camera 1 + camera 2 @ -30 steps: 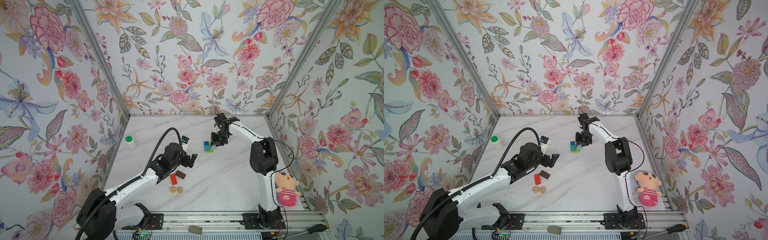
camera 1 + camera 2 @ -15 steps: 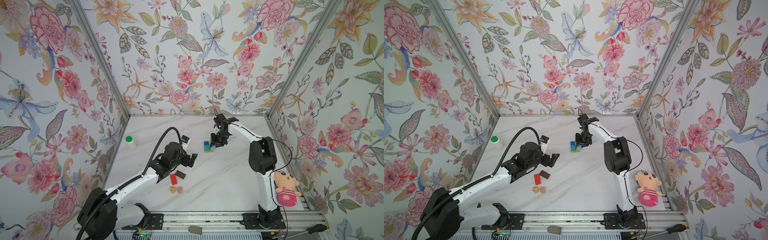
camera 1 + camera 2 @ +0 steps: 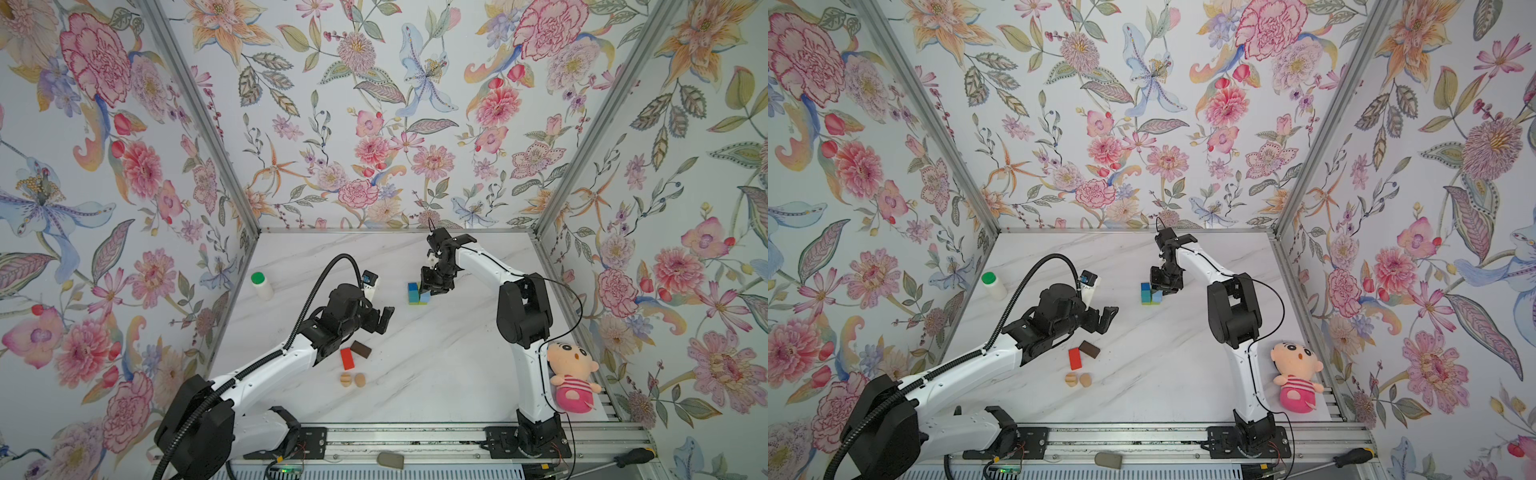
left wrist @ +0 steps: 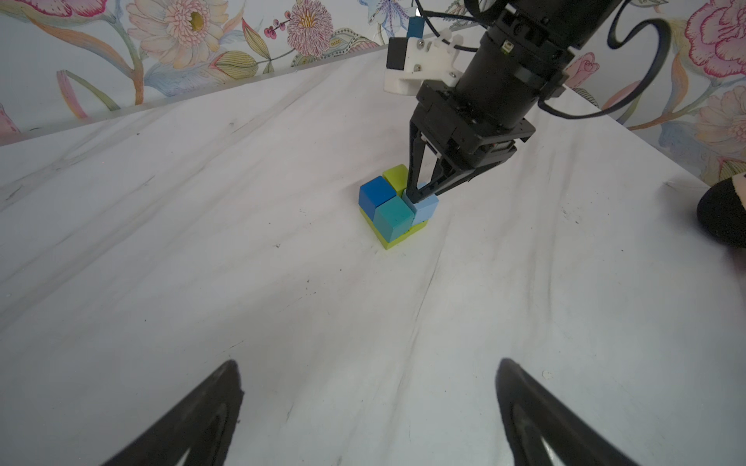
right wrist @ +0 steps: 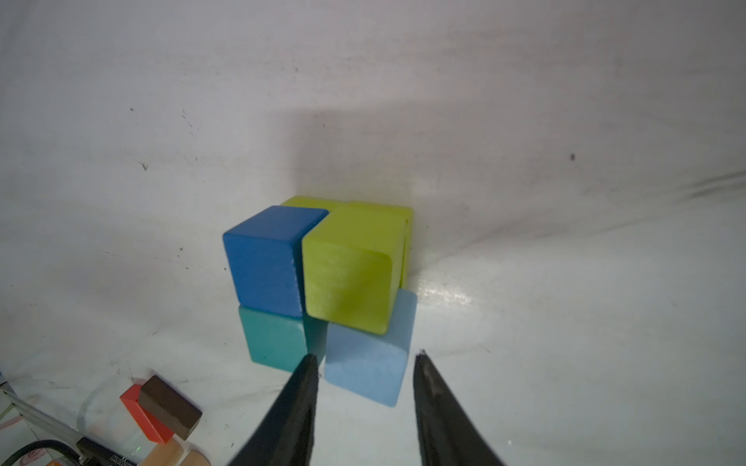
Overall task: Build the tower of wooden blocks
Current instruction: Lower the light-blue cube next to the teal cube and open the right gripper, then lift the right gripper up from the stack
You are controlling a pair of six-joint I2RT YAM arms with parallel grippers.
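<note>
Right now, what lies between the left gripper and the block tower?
Only bare table, seen in the left wrist view between left gripper and tower.

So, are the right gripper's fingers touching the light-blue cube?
Apart. In the right wrist view the right gripper straddles the light-blue cube, with a thin gap showing beside each finger.

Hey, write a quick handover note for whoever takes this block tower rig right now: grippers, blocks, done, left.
Left gripper: open, empty, above the table.
Right gripper: open, jaws astride the light-blue cube, narrow gaps showing.
Done: blue cube, teal cube, green cube and light-blue cube sit together on the green base.
Left: red block, brown block and two tan pieces lie loose near the left gripper; stack them.
</note>
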